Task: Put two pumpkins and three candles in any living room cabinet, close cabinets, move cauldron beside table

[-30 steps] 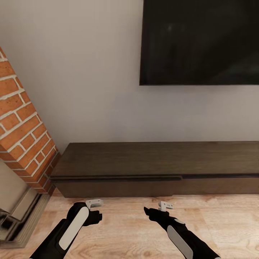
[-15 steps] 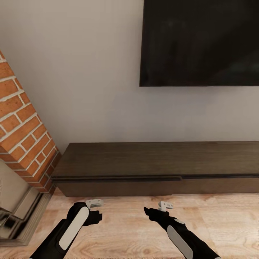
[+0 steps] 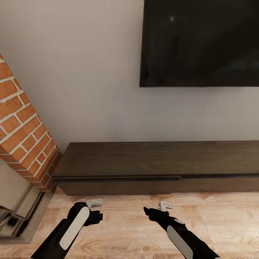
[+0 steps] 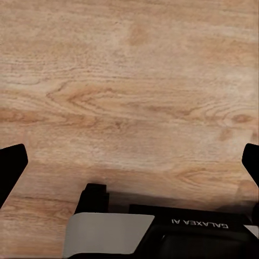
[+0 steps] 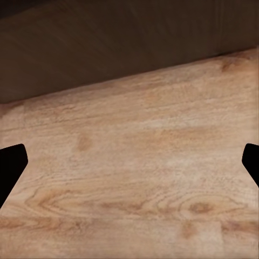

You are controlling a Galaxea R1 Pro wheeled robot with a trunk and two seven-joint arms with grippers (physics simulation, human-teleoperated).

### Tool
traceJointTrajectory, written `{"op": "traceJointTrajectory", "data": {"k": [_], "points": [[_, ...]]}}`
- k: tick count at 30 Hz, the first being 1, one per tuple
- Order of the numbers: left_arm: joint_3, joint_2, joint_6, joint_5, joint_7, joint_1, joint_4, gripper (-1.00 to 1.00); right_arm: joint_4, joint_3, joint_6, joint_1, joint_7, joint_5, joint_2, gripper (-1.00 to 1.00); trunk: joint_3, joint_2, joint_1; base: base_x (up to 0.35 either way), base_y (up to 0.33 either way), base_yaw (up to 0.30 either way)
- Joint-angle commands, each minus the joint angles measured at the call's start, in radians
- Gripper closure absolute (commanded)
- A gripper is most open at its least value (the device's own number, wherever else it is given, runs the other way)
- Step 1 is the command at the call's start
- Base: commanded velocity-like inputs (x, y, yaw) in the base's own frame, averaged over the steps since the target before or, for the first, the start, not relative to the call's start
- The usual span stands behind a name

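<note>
The cabinet is a long low dark-brown unit against the white wall, with its drawer fronts shut. My left gripper hangs over the wooden floor just in front of the cabinet's left end, open and empty, with dark fingertips set wide apart. My right gripper hovers in front of the cabinet's middle, also open and empty, and the cabinet's dark front lies ahead of it. The pumpkins, candles, cauldron and table are out of view.
A large black TV hangs on the wall above the cabinet. A red brick fireplace with a stepped grey hearth stands at the left. Light wooden floor lies between me and the cabinet.
The whole picture has shifted slightly, so the camera has moved a little. Both arms keep the same pose and both grippers stay open.
</note>
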Motion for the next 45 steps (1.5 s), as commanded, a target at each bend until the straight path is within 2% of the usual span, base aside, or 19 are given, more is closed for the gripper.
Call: {"op": "traceJointTrajectory", "data": {"k": [1,17,45], "points": [[-0.003,0.001,0.001,0.01,0.01,-0.001,-0.001,-1.0,-0.003,0.005,0.001,-0.001,-0.009,-0.007,-0.001,-1.0,0.001,0.007,-0.004,0.0,0.0,0.0],[-0.003,0.001,0.001,0.008,0.012,-0.001,0.005,-1.0,-0.004,0.007,0.005,-0.001,-0.007,-0.004,-0.002,-1.0,0.049,0.119,-0.065,0.0,0.0,-0.013],[-0.003,0.001,0.001,0.007,0.009,-0.001,0.004,-1.0,-0.003,0.001,0.006,-0.001,-0.007,-0.008,-0.005,-1.0,0.049,0.119,-0.065,0.0,0.0,-0.268]]}}
